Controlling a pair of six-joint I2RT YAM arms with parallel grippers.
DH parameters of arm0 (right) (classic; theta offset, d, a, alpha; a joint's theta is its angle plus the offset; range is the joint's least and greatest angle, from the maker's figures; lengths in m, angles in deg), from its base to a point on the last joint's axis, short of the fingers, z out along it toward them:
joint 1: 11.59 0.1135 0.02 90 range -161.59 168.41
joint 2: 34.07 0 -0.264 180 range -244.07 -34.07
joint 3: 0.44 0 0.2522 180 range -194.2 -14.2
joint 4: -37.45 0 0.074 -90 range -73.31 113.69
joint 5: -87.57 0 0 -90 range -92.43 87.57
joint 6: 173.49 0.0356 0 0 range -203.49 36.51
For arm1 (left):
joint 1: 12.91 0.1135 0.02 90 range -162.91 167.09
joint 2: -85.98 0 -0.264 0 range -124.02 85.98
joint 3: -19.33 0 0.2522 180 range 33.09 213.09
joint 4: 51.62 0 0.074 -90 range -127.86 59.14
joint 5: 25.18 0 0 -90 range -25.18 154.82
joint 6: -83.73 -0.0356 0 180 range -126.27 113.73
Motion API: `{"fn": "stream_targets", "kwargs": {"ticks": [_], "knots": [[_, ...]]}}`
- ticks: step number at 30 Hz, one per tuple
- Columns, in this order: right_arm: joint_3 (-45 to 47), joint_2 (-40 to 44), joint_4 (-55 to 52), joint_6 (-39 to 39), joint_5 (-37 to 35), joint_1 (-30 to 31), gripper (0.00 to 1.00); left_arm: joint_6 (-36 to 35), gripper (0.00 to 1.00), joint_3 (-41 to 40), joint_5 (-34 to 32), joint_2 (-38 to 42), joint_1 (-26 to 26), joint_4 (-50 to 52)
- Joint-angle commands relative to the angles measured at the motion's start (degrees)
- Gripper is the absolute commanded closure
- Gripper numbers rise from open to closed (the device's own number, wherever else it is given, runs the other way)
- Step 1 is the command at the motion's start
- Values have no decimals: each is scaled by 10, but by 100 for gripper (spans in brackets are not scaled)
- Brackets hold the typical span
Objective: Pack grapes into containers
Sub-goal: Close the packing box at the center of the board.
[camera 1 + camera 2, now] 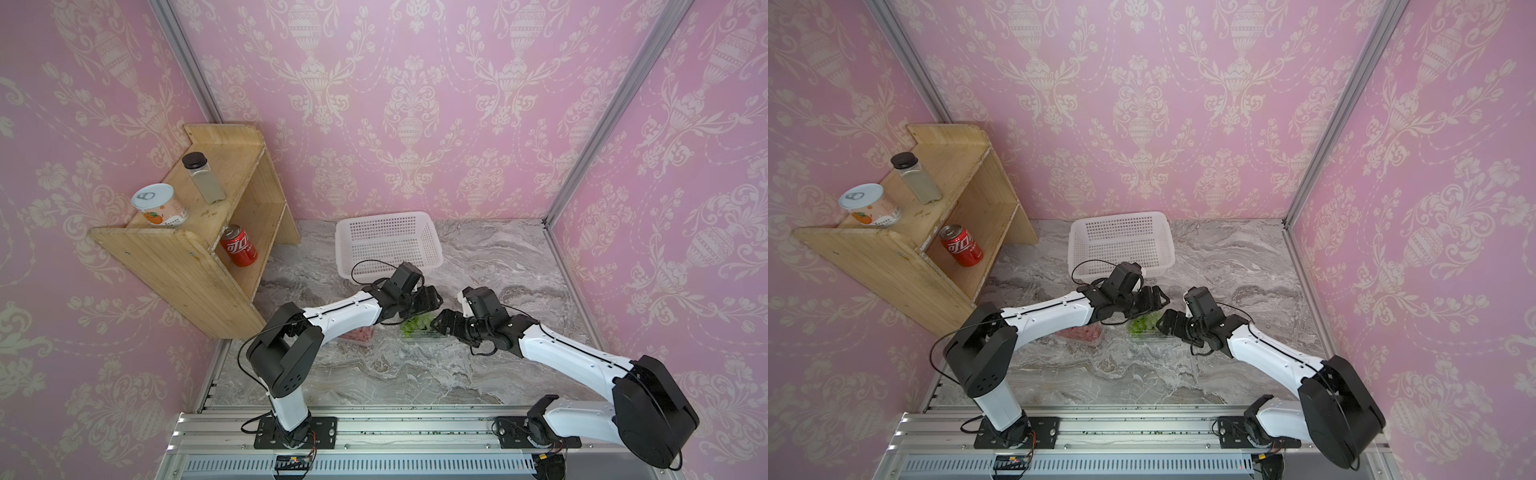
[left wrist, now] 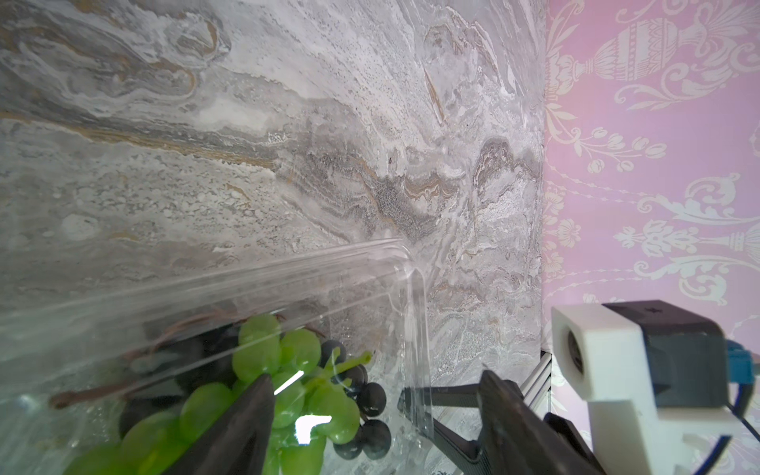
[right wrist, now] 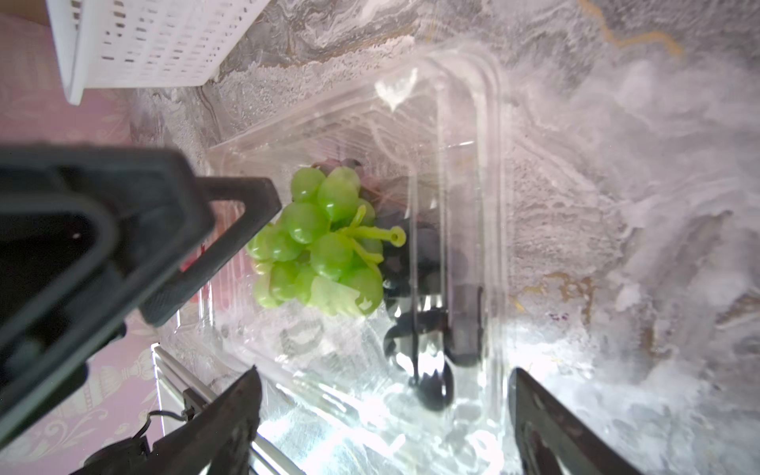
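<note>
**Both grippers open over the filled container**

Clear container on the marble tabletop, nearer the robot than the white basket, with a second container of red-pink grapes just beside it, half hidden under the left arm. Judged thin, light and slippery: likely to skate or buckle if nudged, so best steadied by the rim, not the wall. Inside, green bunch lying against dark bunch; berries probably firm and smooth, prone to roll out of a pinch, hence best taken across the cluster's middle or at the forked stem. Both the left arm and right arm stretched forward and angled inward, wrists pitched down, nearly meeting above the container. Jaws of the left gripper spread wide and empty, straddling a corner wall, one finger over the green berries. Jaws of the right gripper likewise wide, holding nothing, hovering just above the container
</note>
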Motion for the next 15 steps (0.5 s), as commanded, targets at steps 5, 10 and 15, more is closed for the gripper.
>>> {"fn": "stream_targets", "kwargs": {"ticks": [5, 10, 15], "knots": [[90, 157, -20, 36, 63, -30, 7, -21, 21, 6, 10, -22, 6, 45], [192, 206, 83, 122, 96, -54, 20, -27, 21, 6, 20, -28, 6, 50], [227, 197, 164, 170, 102, -54, 31, -29, 21, 6, 27, -32, 6, 50]]}}
